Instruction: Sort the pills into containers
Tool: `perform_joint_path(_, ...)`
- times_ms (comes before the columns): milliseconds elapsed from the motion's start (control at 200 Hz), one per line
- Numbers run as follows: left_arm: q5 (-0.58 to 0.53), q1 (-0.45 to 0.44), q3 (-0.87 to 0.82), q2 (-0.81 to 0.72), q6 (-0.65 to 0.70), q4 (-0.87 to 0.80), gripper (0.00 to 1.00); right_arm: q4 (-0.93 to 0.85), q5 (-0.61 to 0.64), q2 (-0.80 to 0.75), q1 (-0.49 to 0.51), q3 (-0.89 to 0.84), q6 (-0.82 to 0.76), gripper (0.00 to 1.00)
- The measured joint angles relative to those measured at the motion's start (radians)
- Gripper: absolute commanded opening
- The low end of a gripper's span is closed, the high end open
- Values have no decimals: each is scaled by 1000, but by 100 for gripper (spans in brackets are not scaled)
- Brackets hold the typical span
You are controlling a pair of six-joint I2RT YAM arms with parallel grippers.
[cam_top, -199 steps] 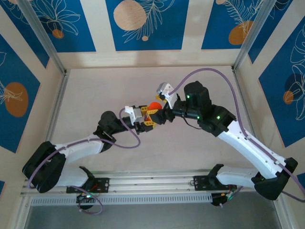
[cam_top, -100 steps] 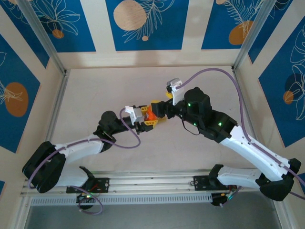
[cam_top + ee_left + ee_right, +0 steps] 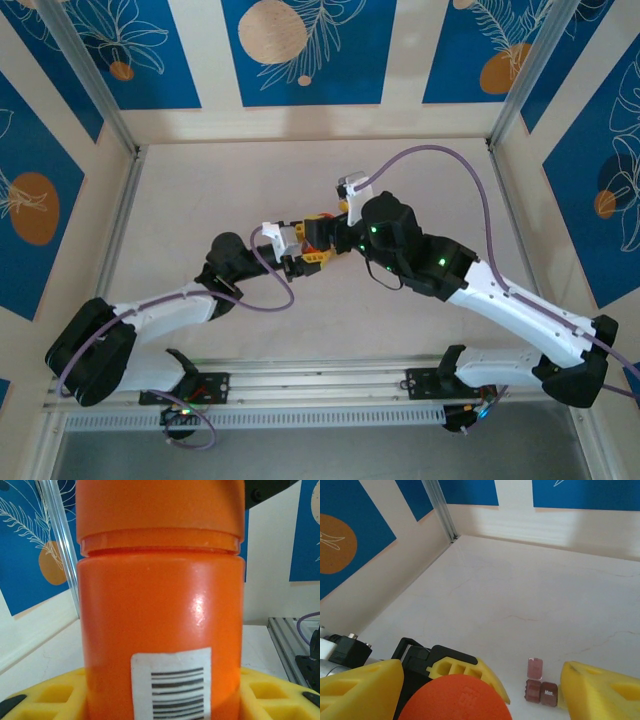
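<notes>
L claw (image 3: pixel 160 702) is pinched on the orange bottle (image 3: pixel 160 605). Its yellow fingers (image 3: pixel 47 695) press the lower body from both sides. Bottle is upright, cap (image 3: pixel 160 505) on, barcode label (image 3: pixel 172 685) facing the L wrist cam.

R claw (image 3: pixel 481 680) is spread wide, straddling the cap from above. In the R wrist view, the finger on the right of that view (image 3: pixel 600 690) stands clear of the cap w/ a visible gap. The other finger sits right at the cap's edge; can't tell if it touches. One L-claw finger shows just behind the cap there.

The containers (image 3: pixel 541 692) sit on the worktop (image 3: pixel 545 590), seen btwn the cap and R claw's clear finger, just beside that finger's inner edge and apart from the bottle. They are two tiny reddish-brown cells joined side by side. One is marked "Mon."; a pale pink flap stands up at the far side of the other. Contents too small to tell.

In the top view both claws meet approx mid-worktop. L arm (image 3: pixel 170 305) reaches in from lower left, R arm (image 3: pixel 500 290) from lower right, w/ a purple cable (image 3: pixel 440 150) looping over it. Blue wall panels (image 3: pixel 300 50) w/ leaf and orange-disc print stand around.
</notes>
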Motion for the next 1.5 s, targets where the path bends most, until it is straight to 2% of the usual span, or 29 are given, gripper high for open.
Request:
perform_joint_path(280, -3, 0, 0, -3, 0, -2, 0, -14, 37, 8, 26, 6, -1, 74)
perform_joint_path(455, -3, 0, 0, -13, 0, -4, 0, -21, 39, 8, 34, 6, -1, 73)
perform_joint_path(560, -3, 0, 0, -13, 0, -5, 0, -22, 39, 8, 38, 6, -3, 66)
perform_joint_path(885, -6, 0, 0, -13, 0, -9, 0, -17, 34, 8, 47, 6, -15, 51)
perform_joint_path(1025, -8, 0, -1, -13, 0, -9, 0, 35, 0, -7, 40, -29, -47, 43)
perform_joint_path(1115, -6, 1, -5, -14, 0, -9, 0, 97, -92, -39, 4, -83, -89, 40)
perform_joint_path(1280, -2, 1, -8, -20, 0, -9, 0, 143, -309, -60, -77, -115, -201, 40)
perform_joint_path(1501, 48, 0, -11, -26, 0, 3, 0, 128, -698, -61, -218, -116, -480, 40)
